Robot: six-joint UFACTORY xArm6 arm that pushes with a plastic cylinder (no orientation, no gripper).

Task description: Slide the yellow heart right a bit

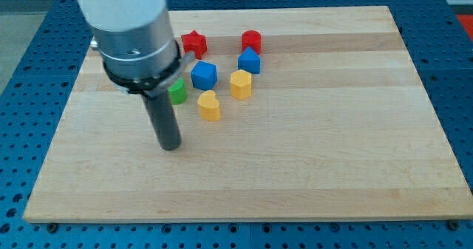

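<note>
The yellow heart [209, 106] lies on the wooden board [310, 153], left of centre. My tip [171, 146] rests on the board to the lower left of the heart, a short gap away, not touching it. A yellow block of hexagonal shape [241, 84] sits just up and right of the heart. A blue block [204, 75] sits just above the heart.
A green block [177, 91], partly hidden behind the rod, lies left of the heart. A second blue block [249, 60], a red star [194, 43] and a red round block [251, 41] lie toward the view's top. Blue perforated table surrounds the board.
</note>
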